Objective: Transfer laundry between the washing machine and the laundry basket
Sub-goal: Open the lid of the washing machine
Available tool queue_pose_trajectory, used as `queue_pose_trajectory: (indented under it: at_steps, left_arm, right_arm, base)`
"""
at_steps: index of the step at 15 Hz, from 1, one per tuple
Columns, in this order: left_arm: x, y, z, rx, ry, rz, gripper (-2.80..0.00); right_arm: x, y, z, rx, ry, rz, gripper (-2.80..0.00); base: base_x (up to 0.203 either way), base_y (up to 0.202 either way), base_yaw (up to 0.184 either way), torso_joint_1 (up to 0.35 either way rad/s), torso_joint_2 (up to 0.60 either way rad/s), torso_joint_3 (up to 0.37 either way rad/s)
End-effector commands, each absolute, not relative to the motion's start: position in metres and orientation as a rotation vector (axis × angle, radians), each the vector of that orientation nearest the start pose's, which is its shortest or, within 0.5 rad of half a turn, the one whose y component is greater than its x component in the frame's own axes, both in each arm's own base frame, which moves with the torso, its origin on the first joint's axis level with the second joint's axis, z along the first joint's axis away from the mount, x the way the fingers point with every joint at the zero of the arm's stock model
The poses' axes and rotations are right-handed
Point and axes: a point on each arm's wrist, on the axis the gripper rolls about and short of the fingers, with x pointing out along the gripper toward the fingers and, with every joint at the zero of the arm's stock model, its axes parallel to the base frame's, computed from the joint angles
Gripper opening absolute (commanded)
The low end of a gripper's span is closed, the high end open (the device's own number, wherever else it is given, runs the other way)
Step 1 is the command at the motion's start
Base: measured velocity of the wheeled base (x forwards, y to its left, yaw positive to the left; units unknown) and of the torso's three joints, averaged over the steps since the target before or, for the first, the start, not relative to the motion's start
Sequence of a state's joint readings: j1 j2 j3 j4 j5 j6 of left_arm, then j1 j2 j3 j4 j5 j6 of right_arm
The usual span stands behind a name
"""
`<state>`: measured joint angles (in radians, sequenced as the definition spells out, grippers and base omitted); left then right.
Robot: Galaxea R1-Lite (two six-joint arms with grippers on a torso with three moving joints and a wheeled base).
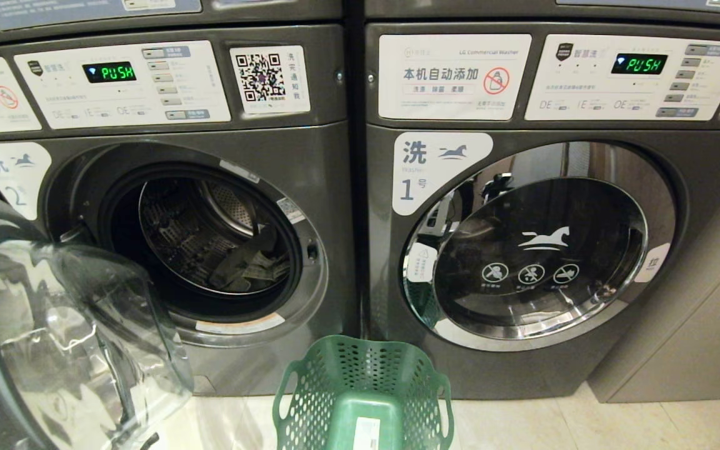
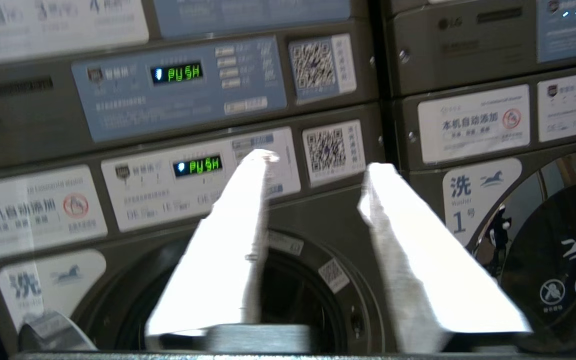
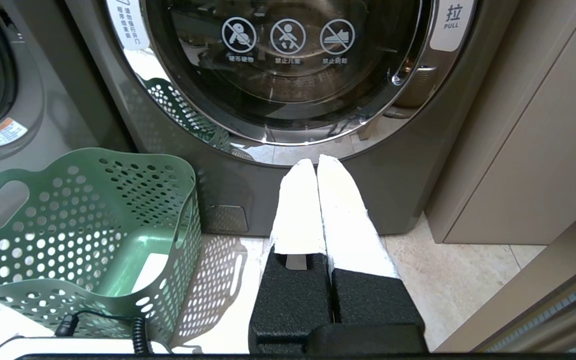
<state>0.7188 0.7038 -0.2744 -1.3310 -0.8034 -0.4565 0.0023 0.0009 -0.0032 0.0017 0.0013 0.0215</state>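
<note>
The left washing machine [image 1: 322, 187], marked 2, stands with its door [image 1: 54, 331] swung open. Dark grey-green laundry [image 1: 244, 262] lies at the bottom of its drum. A green perforated laundry basket [image 1: 310, 375] sits on the floor between the two machines, with no clothes showing inside. Neither arm shows in the head view. My left gripper [image 2: 320, 161] is open and holds nothing, raised in front of that machine's upper door ring [image 2: 333, 275]. My right gripper [image 3: 316, 162] is shut and empty, low over the floor beside the basket [image 3: 118, 200].
The right washing machine [image 1: 522, 250], marked 1, has its chrome-ringed door closed. A beige cabinet wall [image 1: 697, 325] stands to its right. A black cable [image 3: 138, 332] lies near the basket. Pale tiled floor [image 3: 458, 270] runs along the front.
</note>
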Motion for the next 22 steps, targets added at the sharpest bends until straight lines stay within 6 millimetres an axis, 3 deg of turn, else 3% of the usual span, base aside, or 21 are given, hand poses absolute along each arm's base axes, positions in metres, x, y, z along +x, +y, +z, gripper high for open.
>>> queue_pose_trajectory:
  at_steps: [1, 4, 7, 10, 12, 16, 20, 22]
  left_arm:
    - [0.038, 0.012, 0.261, 0.115, -0.535, -0.212, -2.80]
    - [0.066, 0.029, 0.240, -0.010, -0.325, -0.191, -2.80]
    - [0.084, 0.036, 0.212, -0.077, -0.117, -0.027, -2.80]
    - [0.107, 0.047, 0.193, -0.033, 0.038, 0.198, -2.80]
    - [0.118, 0.051, 0.189, 0.076, 0.097, 0.240, -2.80]
    - [0.117, 0.056, 0.196, 0.229, 0.062, 0.303, -2.80]
    - [0.111, 0.069, 0.185, 0.337, 0.213, 0.713, -2.80]
    - [0.112, 0.073, 0.182, 0.335, 0.262, 0.823, -2.80]
  right_arm:
    - [-0.023, 0.000, 0.076, 0.022, 0.000, 0.005, -2.80]
    - [-0.023, 0.000, 0.076, 0.023, 0.000, 0.005, -2.80]
    - [-0.023, 0.000, 0.076, 0.022, -0.001, 0.005, -2.80]
    - [-0.023, 0.000, 0.076, 0.021, 0.000, 0.005, -2.80]
    - [-0.023, 0.000, 0.076, 0.021, 0.000, 0.005, -2.80]
    - [-0.023, 0.000, 0.076, 0.021, 0.000, 0.005, -2.80]
    - [-0.023, 0.000, 0.076, 0.022, -0.001, 0.005, -2.80]
    - [-0.023, 0.000, 0.076, 0.021, -0.001, 0.005, -2.80]
  base:
    - [0.000, 0.000, 0.000, 0.000, 0.00, 0.000]
    - [0.000, 0.000, 0.000, 0.000, 0.00, 0.000]
    - [0.000, 0.000, 0.000, 0.000, 0.00, 0.000]
    - [0.000, 0.000, 0.000, 0.000, 0.00, 0.000]
    - [0.000, 0.000, 0.000, 0.000, 0.00, 0.000]
    - [0.000, 0.000, 0.000, 0.000, 0.00, 0.000]
    - [0.000, 0.000, 0.000, 0.000, 0.00, 0.000]
    - [0.000, 0.000, 0.000, 0.000, 0.00, 0.000]
